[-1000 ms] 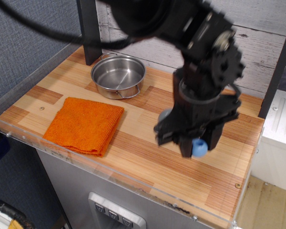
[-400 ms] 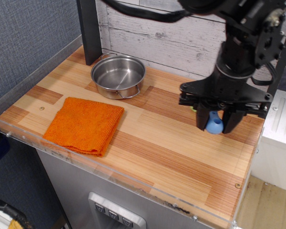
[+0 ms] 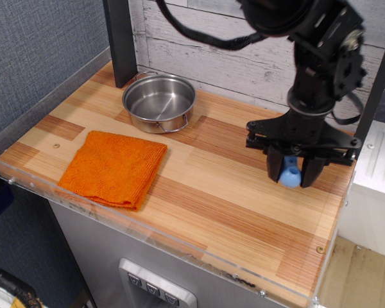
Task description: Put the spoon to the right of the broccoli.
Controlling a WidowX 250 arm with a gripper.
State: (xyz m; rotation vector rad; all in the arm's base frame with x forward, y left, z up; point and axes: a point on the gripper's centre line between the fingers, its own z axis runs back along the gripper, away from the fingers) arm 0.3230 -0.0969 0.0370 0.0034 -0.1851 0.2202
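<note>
My gripper (image 3: 291,174) hangs low over the right side of the wooden table (image 3: 212,192). Its two black fingers (image 3: 274,168) are shut on the spoon (image 3: 290,175). Only the spoon's light-blue part shows between the fingers, close to the table top; I cannot tell whether it touches. The grey bowl is hidden. The broccoli is hidden behind the gripper and arm.
A steel pot (image 3: 159,101) stands at the back left. An orange cloth (image 3: 114,168) lies at the front left. A black post (image 3: 120,42) rises behind the pot. A white unit (image 3: 378,160) stands past the table's right edge.
The gripper has carried the spoon from the middle of the table to the right side, then dropped a little lower there.
</note>
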